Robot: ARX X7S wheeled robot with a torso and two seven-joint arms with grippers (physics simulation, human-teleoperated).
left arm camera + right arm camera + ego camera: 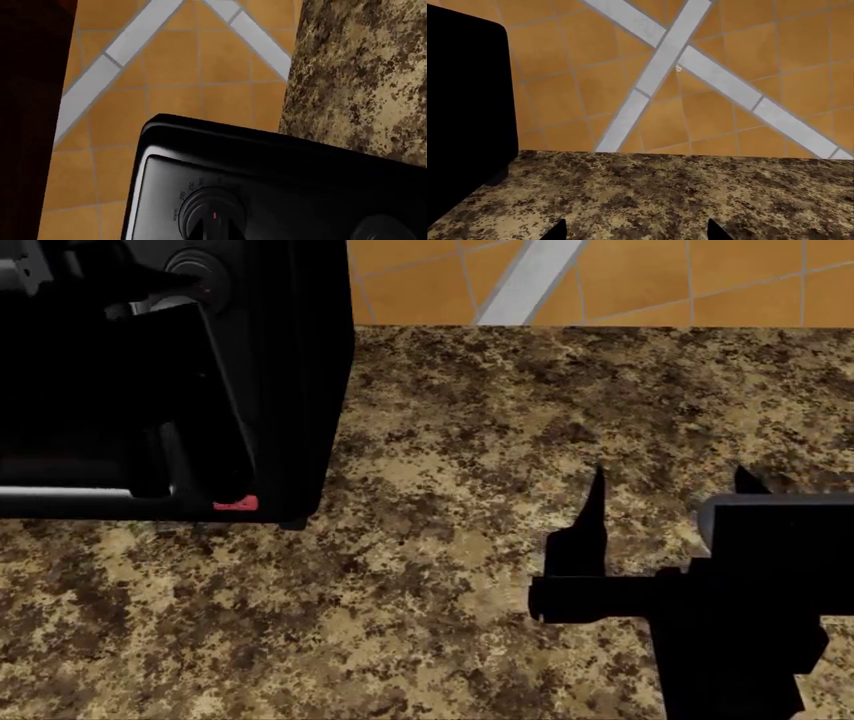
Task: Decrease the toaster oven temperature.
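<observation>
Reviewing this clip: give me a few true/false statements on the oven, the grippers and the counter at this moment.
1. The right gripper hangs open over the granite counter, holding nothing. True.
2. The toaster oven sits to the right gripper's right. False: it is to its left.
3. The left wrist view shows a temperature knob with numbers printed around it. True.
4. The wall tiles are blue. False: orange with grey strips.
</observation>
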